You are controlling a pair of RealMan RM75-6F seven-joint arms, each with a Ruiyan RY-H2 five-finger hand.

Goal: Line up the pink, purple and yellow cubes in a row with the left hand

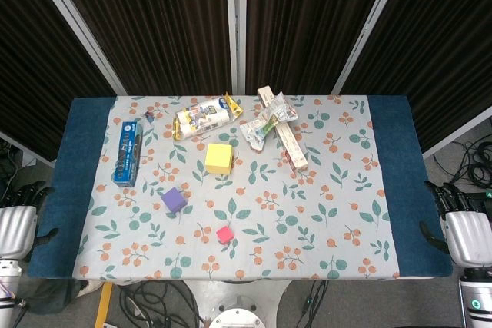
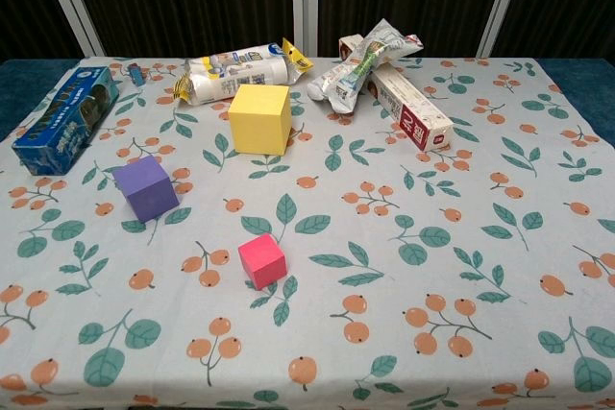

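Pink cube (image 2: 262, 260) (smallest) apart from snack bag (image 2: 363, 66).

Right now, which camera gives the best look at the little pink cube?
The chest view: the pink cube sits close and large, its top and side faces distinct. The head view shows the same cube from above, small, near the table's front edge.

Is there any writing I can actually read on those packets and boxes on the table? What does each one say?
None of it reads clearly.
Blue box: pale print along its side, too blurred to read.
White and yellow snack bag: a blue logo patch, illegible.
Long white and red box: red label with small white marks, too small to read.
Crumpled silver wrapper: green print, unreadable.
Yellow cube, purple cube, pink cube: no text.
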